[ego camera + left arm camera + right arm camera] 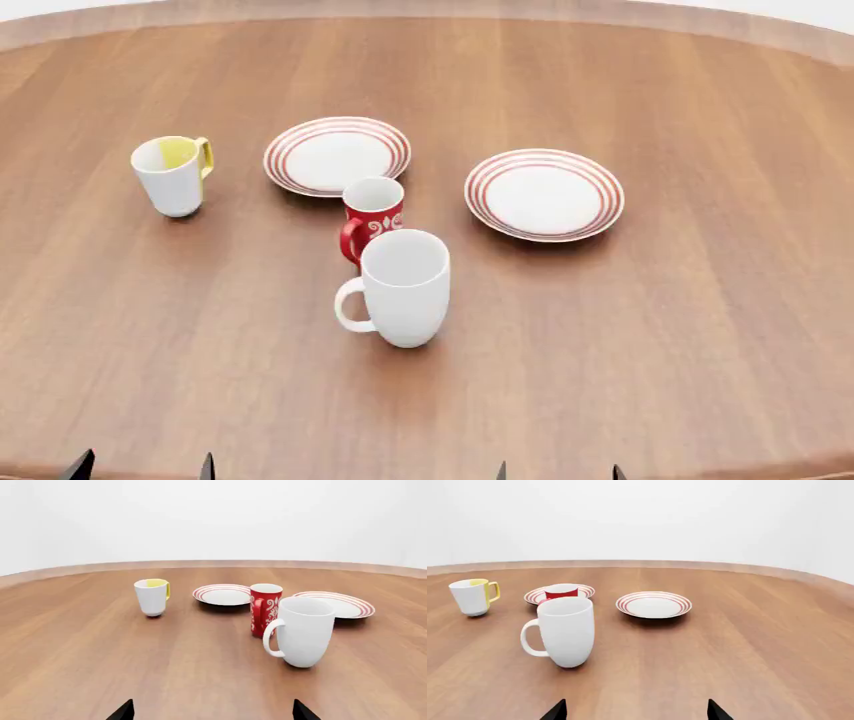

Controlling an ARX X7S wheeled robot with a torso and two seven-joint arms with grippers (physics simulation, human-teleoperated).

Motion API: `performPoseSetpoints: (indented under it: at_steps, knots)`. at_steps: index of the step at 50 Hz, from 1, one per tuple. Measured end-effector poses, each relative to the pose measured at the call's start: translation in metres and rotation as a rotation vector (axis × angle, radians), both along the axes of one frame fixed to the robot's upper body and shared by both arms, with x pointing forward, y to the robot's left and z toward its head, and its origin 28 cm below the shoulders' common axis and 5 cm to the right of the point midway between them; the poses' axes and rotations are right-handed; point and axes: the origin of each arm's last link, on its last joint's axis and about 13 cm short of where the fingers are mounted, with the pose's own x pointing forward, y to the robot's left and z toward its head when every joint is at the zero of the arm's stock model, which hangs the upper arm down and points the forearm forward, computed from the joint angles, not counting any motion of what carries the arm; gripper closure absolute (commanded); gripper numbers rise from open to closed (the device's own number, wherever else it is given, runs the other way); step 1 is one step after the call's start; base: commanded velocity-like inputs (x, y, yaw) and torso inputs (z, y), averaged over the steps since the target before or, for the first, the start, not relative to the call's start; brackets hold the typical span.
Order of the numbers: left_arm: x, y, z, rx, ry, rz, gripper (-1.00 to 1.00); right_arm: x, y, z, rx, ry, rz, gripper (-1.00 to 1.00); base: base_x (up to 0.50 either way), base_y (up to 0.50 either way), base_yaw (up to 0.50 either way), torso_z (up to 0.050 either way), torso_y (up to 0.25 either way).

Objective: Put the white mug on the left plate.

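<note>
Three mugs shared the desk (694, 330); the white mug (404, 288) stood nearest, touching nothing, so not yet grabbed. The left plate (336, 155) lay beyond it, past the red mug (372, 219). Both hands sat wide apart, holding nothing.

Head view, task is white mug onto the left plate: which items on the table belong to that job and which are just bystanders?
Part of the job:
- white mug, upright on the table, handle toward the robot's left
- left plate, nothing on it

Just lying about:
- red patterned mug, directly behind the white mug
- yellow-lined mug, far left
- right plate
</note>
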Motion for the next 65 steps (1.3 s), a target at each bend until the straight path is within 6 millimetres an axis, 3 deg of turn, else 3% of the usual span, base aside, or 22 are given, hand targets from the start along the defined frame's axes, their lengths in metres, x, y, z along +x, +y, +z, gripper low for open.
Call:
performPoseSetpoints:
  at_steps: [19, 65]
  knots:
    - [0.008, 0.004, 0.006, 0.059, -0.011, -0.029, -1.00, 0.001, -0.005, 0.009, -0.058, 0.001, 0.011, -1.00, 0.01, 0.00, 0.00, 0.000, 0.000]
    - [0.002, 0.009, 0.023, 0.141, -0.048, -0.091, -1.00, 0.000, -0.011, 0.030, -0.102, -0.033, 0.012, -1.00, 0.24, 0.03, 0.00, 0.000, 0.000]
